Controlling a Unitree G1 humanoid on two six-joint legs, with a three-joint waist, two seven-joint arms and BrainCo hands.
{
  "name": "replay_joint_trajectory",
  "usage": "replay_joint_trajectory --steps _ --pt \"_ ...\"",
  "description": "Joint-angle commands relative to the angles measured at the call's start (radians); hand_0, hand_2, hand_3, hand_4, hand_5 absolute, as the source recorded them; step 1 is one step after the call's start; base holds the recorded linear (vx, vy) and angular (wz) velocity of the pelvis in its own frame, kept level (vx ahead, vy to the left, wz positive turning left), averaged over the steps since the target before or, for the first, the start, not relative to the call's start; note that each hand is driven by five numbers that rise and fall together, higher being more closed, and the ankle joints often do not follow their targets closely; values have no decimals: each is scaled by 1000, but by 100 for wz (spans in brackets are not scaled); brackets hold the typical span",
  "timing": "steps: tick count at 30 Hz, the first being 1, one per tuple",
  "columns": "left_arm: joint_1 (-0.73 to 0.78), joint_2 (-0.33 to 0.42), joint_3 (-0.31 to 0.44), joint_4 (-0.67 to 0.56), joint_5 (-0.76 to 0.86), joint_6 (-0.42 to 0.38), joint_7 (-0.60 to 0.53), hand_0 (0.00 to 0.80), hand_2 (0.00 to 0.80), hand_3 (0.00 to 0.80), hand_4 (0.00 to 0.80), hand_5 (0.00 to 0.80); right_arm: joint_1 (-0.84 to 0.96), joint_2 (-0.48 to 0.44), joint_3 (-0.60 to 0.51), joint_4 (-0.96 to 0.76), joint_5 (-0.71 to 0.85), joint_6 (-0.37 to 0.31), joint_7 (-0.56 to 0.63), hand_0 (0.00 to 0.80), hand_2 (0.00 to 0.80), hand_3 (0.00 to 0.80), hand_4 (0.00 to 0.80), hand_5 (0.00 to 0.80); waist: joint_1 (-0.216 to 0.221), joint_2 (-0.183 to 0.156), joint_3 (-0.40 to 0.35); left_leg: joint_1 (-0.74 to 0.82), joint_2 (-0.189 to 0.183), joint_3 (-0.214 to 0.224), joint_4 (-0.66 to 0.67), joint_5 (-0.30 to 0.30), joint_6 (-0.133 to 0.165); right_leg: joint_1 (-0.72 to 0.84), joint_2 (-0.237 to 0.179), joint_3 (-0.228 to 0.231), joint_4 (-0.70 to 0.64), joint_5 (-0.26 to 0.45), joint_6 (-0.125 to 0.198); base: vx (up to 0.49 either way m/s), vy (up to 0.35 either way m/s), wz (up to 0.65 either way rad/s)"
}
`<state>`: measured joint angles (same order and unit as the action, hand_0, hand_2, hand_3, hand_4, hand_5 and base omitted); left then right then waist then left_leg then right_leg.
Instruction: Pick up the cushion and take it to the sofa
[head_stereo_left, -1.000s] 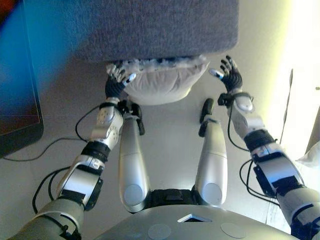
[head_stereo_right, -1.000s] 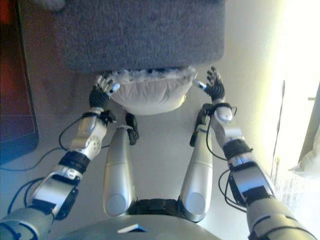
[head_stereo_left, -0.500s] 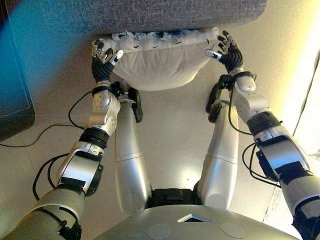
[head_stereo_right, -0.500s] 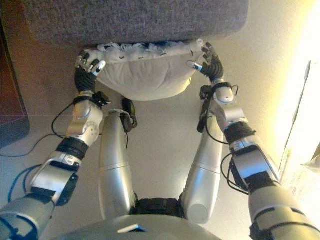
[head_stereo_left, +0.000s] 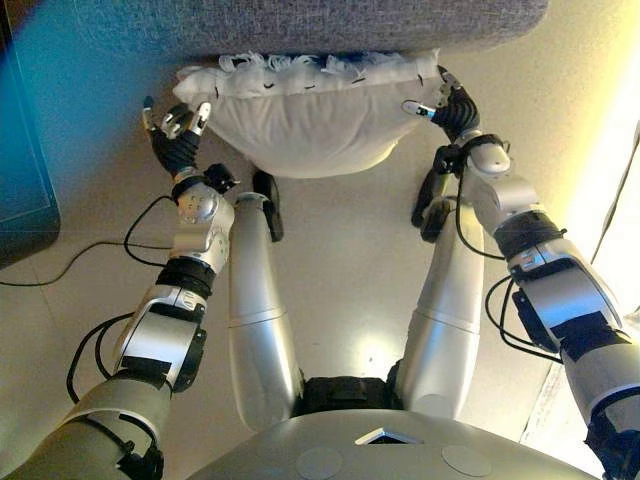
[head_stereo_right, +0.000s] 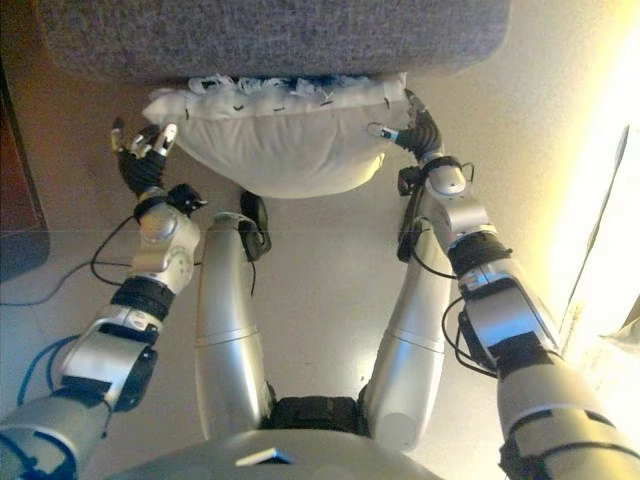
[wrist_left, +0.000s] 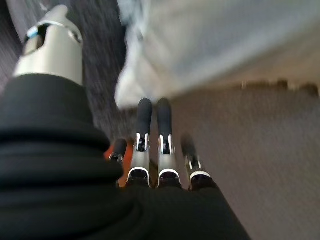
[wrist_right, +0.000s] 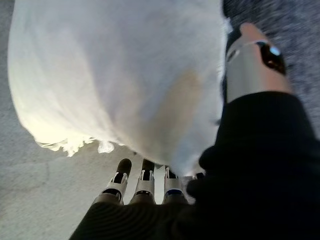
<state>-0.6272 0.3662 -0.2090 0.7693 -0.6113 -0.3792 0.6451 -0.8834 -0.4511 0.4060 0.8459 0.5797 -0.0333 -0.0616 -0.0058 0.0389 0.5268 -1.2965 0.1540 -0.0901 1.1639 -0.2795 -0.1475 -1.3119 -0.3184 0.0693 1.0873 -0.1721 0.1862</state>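
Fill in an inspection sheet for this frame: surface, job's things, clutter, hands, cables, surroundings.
Surface: pale floor, bare where visible.
Job's things: white cushion with fringed edge against the grey sofa front.
Clutter: nothing seen.
Hands: right hand pressed on the cushion's right end, fingers straight beside it, thumb on its face; left hand open, off the cushion's left end, not touching.
Cables: thin black cable on the floor at left.
Surroundings: dark furniture at the left edge; bright light along the right.
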Motion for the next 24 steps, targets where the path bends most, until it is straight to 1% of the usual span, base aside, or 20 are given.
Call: replay_joint_trajectory --steps 1,5,7,8,10,16,20,24 --pt "-16 -30 22 35 18 19 -80 0 0 0 0 0 -15 0 16 1 -26 0 -3 0 0 0 0 0 10 33 -7 -24 -42 38 -79 76 50 9 29 -1 13 30 -65 0 0 0" --pt "-42 -35 -27 61 -42 76 -209 0 0 0 0 0 -33 -14 30 1 -52 30 0 0 0 0 0 0 -3 33 -7 -38 -39 40 -83 83 52 -7 38 2 10 38 -63 4 13 1" --pt "-67 -29 -45 79 -69 100 -258 0 0 0 0 0 -42 -24 40 13 -66 33 4 0 0 0 0 0 -11 34 -7 -46 -37 42 -78 85 52 -15 43 8 11 41 -63 24 53 -1" --pt "-94 -23 -60 92 -95 128 -292 0 0 0 0 0 -54 -27 49 25 -76 35 8 0 0 0 0 0 -17 35 -7 -51 -36 43 -74 85 53 -20 48 12 12 43 -63 25 51 -1" --pt "-127 -14 -76 110 -130 158 -340 0 0 0 0 0 -68 -30 57 35 -86 38 17 0 0 0 0 0 -25 36 -7 -56 -35 44 -68 85 53 -26 53 18 14 46 -62 24 41 -2" --pt "-234 22 -117 129 -218 199 -472 0 0 0 0 0 -111 -33 92 32 -80 37 45 0 0 0 0 0 -45 40 -7 -70 -30 50 -69 93 49 -42 66 33 6 59 -60 21 40 -2" --pt "-281 37 -134 133 -241 231 -488 0 0 0 0 0 -136 -35 112 21 -90 42 75 0 0 0 0 0 -54 43 -7 -73 -28 56 -74 98 46 -46 72 39 -4 68 -59 15 44 -2" --pt "-328 51 -137 165 -259 234 -504 0 0 0 0 0 -167 -36 142 19 -99 38 116 0 0 0 0 0 -60 46 -7 -76 -26 62 -75 100 44 -48 74 43 -11 69 -61 14 41 -2"
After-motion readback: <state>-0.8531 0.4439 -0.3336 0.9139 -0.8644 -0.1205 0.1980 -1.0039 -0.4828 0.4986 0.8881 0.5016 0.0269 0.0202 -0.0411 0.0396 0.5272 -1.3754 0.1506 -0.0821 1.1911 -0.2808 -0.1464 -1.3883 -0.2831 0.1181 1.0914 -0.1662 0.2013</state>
